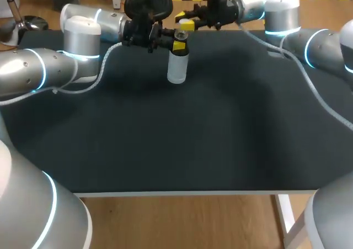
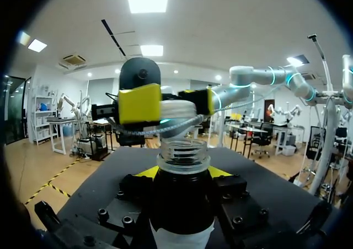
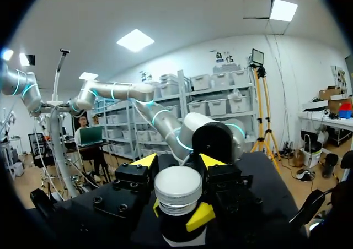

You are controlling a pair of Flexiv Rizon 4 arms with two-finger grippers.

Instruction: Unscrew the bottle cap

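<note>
Bottle (image 1: 177,67): clear, upright, at the far middle of the table (image 1: 165,139); from the head view its base seems to rest on the black mat, though I cannot rule out a slight lift.

Left gripper (image 2: 182,173): closed on the bottle just below the neck, one yellow tip at each shoulder; span roughly the bottle's width.

Right gripper (image 3: 177,211): clamped on the cap (image 2: 176,108), a yellow tip on each side of its ribbed wall; fingers about a cap's width apart.

Cap is free of the threads; it sits directly above the open neck (image 2: 183,156) with a clear gap between them; threads fully exposed. Judgement: unscrewing is done; what remains is carrying the cap away or setting it down.

Risks from here:
- cap slips; the hold is on a shallow ribbed wall, so a quick swing or loosened grip could drop it onto the neck or the mat;
- sideways travel while this low could knock cap or finger against the neck and tilt the bottle;
- left gripper releasing off-vertical could topple the open bottle; contents, if any, cannot be told.
</note>
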